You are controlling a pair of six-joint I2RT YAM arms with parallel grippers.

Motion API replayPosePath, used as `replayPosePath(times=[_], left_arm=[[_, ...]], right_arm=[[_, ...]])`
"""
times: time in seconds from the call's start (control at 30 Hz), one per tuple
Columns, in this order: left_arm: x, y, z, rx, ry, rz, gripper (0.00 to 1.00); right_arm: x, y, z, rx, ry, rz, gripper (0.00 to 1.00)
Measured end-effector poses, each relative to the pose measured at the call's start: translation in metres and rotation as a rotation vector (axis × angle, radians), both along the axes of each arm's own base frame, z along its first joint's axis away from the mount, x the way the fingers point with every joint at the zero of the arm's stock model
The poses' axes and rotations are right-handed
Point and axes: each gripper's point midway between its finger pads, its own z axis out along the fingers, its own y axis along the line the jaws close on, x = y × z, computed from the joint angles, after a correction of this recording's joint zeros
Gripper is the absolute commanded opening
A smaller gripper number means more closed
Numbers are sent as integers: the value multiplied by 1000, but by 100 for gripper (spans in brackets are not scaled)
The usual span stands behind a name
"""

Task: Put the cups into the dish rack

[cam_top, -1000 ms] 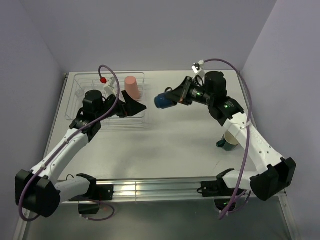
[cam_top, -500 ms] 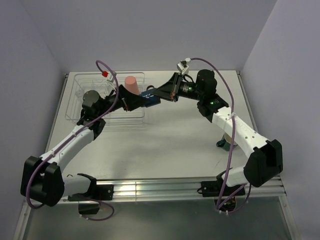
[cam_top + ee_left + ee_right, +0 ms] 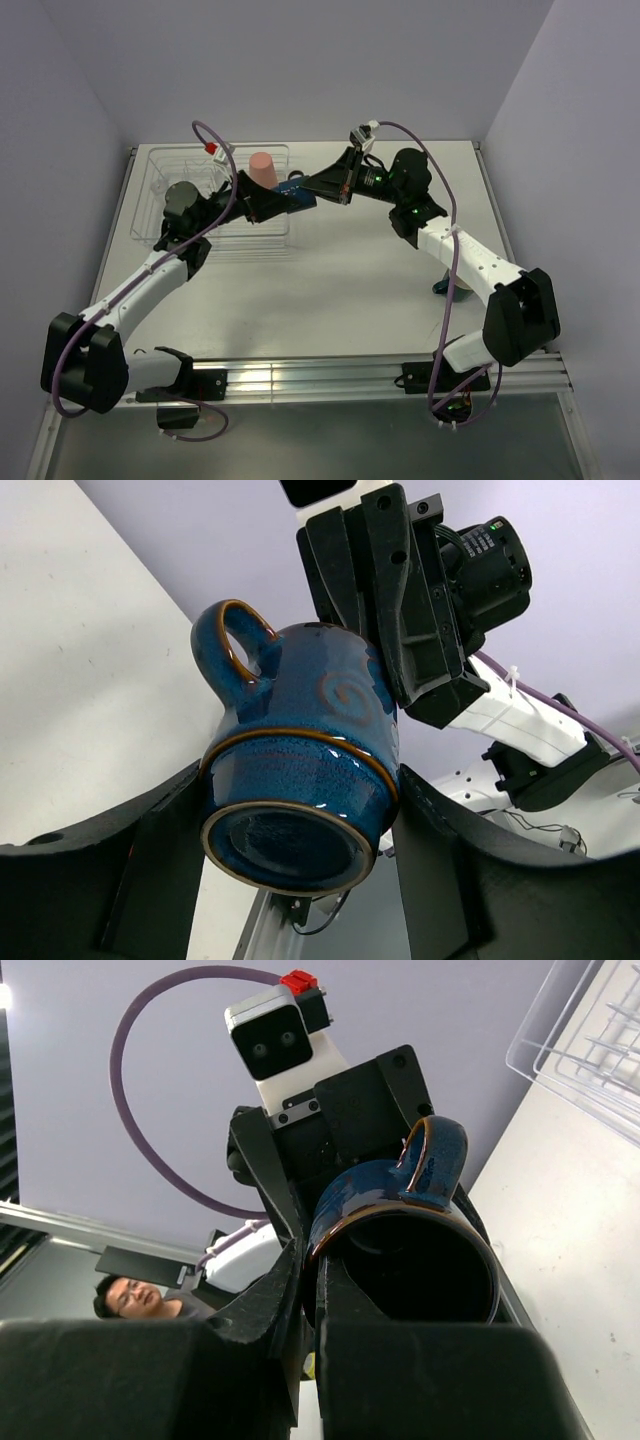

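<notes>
The dark navy mug [image 3: 293,192] hangs in the air between both arms, just right of the dish rack [image 3: 143,190]. My right gripper [image 3: 310,186] is shut on its rim [image 3: 400,1250], one finger inside and one outside. My left gripper [image 3: 280,203] has closed round the mug's base [image 3: 300,770], with a finger against each side. A salmon-pink tumbler [image 3: 263,170] stands upside down in the rack's right part. A teal mug [image 3: 445,287] sits on the table at the right, mostly hidden behind the right arm.
The rack's clear rim and wire bars [image 3: 590,1050] lie close beside the mug. Purple cables loop over both wrists [image 3: 205,135]. The table's metal rail [image 3: 300,375] runs along the near edge.
The right arm carried the navy mug leftward to the left gripper beside the rack. The left gripper, wide open before, has closed in on the mug's base.
</notes>
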Motion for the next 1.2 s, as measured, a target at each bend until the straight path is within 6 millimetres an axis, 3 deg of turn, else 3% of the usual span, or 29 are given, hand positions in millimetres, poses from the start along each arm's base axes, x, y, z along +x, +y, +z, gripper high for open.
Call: replayPosePath(times=[0.1, 0.3, 0.4, 0.53, 0.67, 0.8, 1.0, 1.07, 1.2], left_arm=[[-2, 1, 0, 7, 3, 2, 0], [-8, 8, -2, 69, 22, 38, 0], [-11, 14, 6, 112, 15, 80, 0], [-15, 29, 20, 160, 1, 135, 0], [-11, 52, 36, 195, -23, 226, 0], [5, 84, 40, 285, 7, 394, 0], [37, 161, 30, 514, 109, 785, 0], [45, 190, 16, 591, 156, 909, 0], [58, 242, -30, 737, 304, 1063, 0]], right_arm=[[-1, 0, 0, 3, -3, 2, 3], [-1, 1, -6, -26, -20, -14, 34], [2, -3, -7, -60, -51, -65, 42], [5, -14, -3, -96, -100, -142, 44], [23, -30, -12, -154, -108, -246, 44], [41, -46, -35, -246, -75, -340, 45], [57, -68, -68, -391, -46, -451, 45], [59, -74, -75, -433, -46, -480, 45], [63, -84, -88, -506, -58, -516, 45]])
